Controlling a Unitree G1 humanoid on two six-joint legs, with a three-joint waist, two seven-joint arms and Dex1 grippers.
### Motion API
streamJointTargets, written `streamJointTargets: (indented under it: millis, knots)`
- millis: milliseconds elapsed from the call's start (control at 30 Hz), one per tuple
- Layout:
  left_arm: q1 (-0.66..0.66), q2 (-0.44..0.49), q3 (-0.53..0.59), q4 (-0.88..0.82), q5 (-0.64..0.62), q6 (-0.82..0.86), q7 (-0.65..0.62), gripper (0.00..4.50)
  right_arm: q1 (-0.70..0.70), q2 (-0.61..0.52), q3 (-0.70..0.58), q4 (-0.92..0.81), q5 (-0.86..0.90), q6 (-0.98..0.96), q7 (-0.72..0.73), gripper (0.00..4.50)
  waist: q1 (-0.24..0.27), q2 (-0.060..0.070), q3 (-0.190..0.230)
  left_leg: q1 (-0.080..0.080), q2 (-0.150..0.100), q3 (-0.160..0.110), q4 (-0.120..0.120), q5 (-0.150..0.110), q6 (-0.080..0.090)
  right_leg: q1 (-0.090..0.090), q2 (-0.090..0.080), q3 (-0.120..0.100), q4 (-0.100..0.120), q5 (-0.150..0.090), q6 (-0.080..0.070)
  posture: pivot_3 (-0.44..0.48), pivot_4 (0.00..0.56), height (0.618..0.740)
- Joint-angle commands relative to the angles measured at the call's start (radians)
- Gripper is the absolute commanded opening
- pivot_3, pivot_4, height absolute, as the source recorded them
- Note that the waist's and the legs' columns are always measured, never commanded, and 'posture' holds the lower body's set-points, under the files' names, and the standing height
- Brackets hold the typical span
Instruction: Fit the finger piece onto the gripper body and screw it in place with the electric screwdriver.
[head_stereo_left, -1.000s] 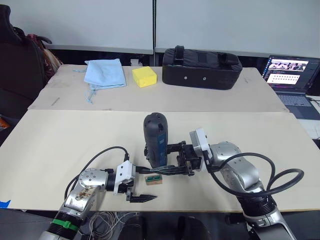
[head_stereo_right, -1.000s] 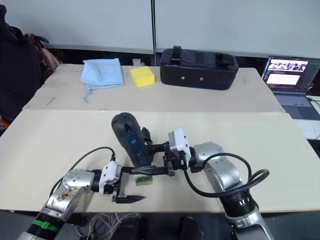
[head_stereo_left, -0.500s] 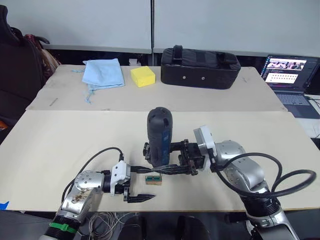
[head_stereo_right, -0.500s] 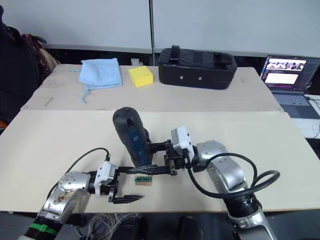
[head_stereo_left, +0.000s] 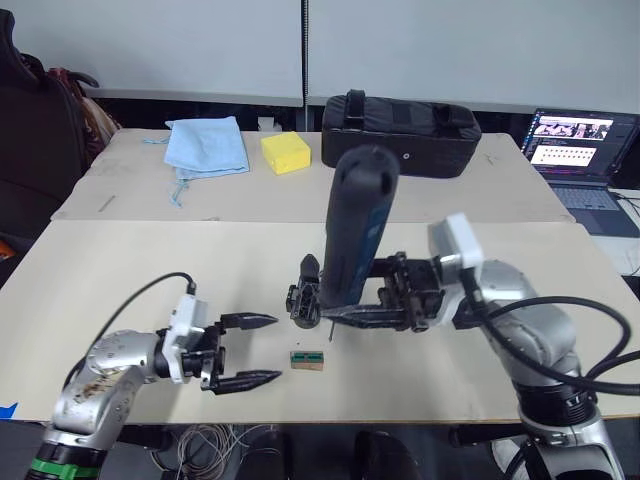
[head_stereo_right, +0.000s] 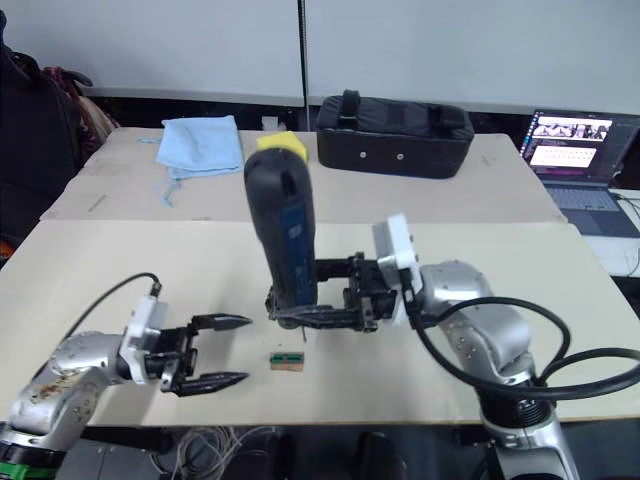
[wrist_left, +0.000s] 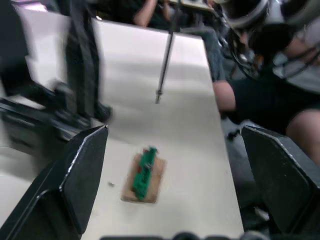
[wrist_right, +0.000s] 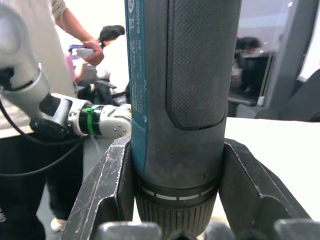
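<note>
My right gripper (head_stereo_left: 318, 300) is shut on the electric screwdriver (head_stereo_left: 355, 235), a dark blue-black cylinder held nearly upright over the table's middle. Its thin bit (wrist_left: 165, 60) points down and ends well above the tabletop. In the right wrist view both fingers (wrist_right: 107, 192) clamp the screwdriver's barrel (wrist_right: 180, 100). My left gripper (head_stereo_left: 278, 348) hangs open to the left, with nothing between its fingers. A small black part (head_stereo_left: 303, 292) sits by the screwdriver's lower end; I cannot tell whether it is the gripper body. The finger piece is on that part.
A small green-topped block (head_stereo_left: 308, 359) lies on the table (head_stereo_left: 120, 280) between the grippers. At the back are a blue cloth (head_stereo_left: 208, 146), a yellow sponge (head_stereo_left: 288, 153), a black case (head_stereo_left: 400, 122) and a laptop (head_stereo_left: 583, 150). A person's hand (wrist_right: 85, 50) shows far behind.
The right gripper raised the screwdriver and stood it more upright, shifting right. The left gripper pulled back to the left, lifted off the table edge and stayed open. The green-topped block stayed put.
</note>
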Motion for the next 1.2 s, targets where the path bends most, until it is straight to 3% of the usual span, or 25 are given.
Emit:
streamJointTargets:
  millis: [33,133,267,667,1000,1200]
  knots:
    - [-0.034,0.025,0.089,-0.041,-0.094,0.081,0.036,4.50,-0.045,-0.040,-0.093,-0.024,0.092,0.038,-0.022,1.92,0.000,0.000,0.000,0.000,0.000,0.000,0.000,0.000,0.001,0.000,0.000,0.000,0.000,0.000,0.000,0.000,0.150,0.740]
    - [-0.073,0.018,0.154,-0.040,-0.200,0.184,0.109,4.50,-0.096,-0.077,-0.141,0.035,0.128,0.071,-0.028,1.92,0.000,0.000,0.000,0.000,0.000,0.000,0.000,0.004,0.007,0.000,0.000,0.000,0.000,0.000,0.000,0.000,0.150,0.740]
    - [-0.115,0.025,0.194,-0.022,-0.248,0.252,0.149,4.50,-0.163,-0.086,-0.163,0.101,0.155,0.102,-0.041,1.92,-0.001,-0.001,0.001,0.000,0.000,0.001,0.000,0.004,0.007,0.000,0.001,0.000,0.000,0.000,0.000,0.000,0.150,0.740]
    - [-0.176,0.023,0.147,0.097,-0.054,0.116,0.070,4.50,-0.374,0.073,-0.088,0.286,0.092,0.102,-0.113,1.92,-0.003,-0.001,0.001,0.000,0.000,0.006,-0.002,0.004,0.007,0.000,0.003,0.001,0.000,0.000,0.000,0.000,0.150,0.740]
    - [-0.149,-0.011,0.122,0.136,0.027,0.036,0.026,4.50,-0.361,0.205,-0.033,0.280,0.006,0.063,-0.169,1.92,-0.003,-0.001,0.001,-0.001,0.000,0.006,-0.002,0.004,0.007,0.000,0.002,0.001,0.000,0.001,0.000,0.000,0.150,0.740]
    - [-0.126,-0.019,0.076,0.137,0.077,0.012,0.018,4.50,-0.341,0.223,0.009,0.291,-0.074,0.028,-0.162,1.92,-0.004,-0.001,0.001,-0.001,0.000,0.006,-0.002,0.004,0.007,0.000,0.002,0.000,0.000,0.001,0.000,0.000,0.150,0.740]
